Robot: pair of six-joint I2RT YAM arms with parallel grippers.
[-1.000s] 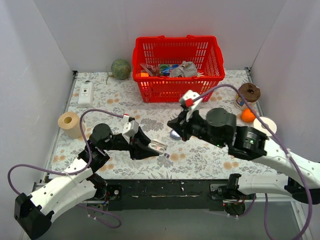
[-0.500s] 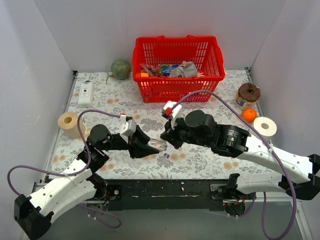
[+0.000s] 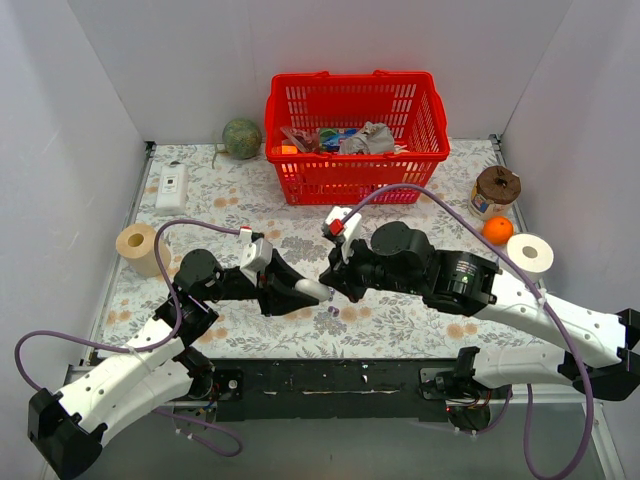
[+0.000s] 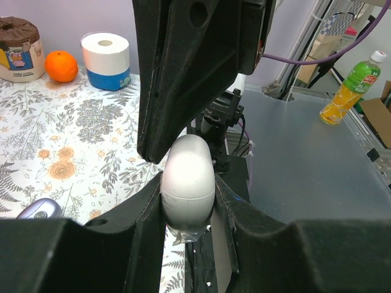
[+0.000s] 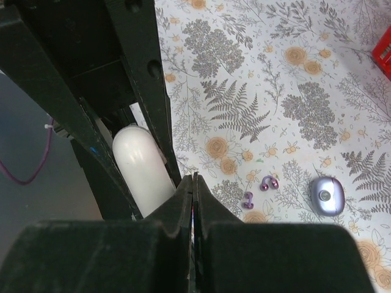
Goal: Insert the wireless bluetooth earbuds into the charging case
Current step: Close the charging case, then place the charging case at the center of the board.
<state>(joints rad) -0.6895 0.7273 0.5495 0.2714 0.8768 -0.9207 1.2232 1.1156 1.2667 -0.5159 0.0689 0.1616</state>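
My left gripper is shut on a plain white oval object, held well above the table; its white tip shows in the top view. My right gripper is shut and empty, its fingertips right against that white object. The lavender charging case lies on the floral cloth to the right of the right gripper, and shows in the left wrist view. Two tiny purple earbuds lie beside it. One earbud shows from above; the case is hidden under the right arm there.
A red basket full of items stands at the back. A paper roll sits at the left, a green ball and a white device at the back left. An orange, jar and white roll sit at the right.
My right arm has swung left and brought its shut gripper up to the white object in my left gripper, covering the lavender case in the top view. The left arm has hardly moved.
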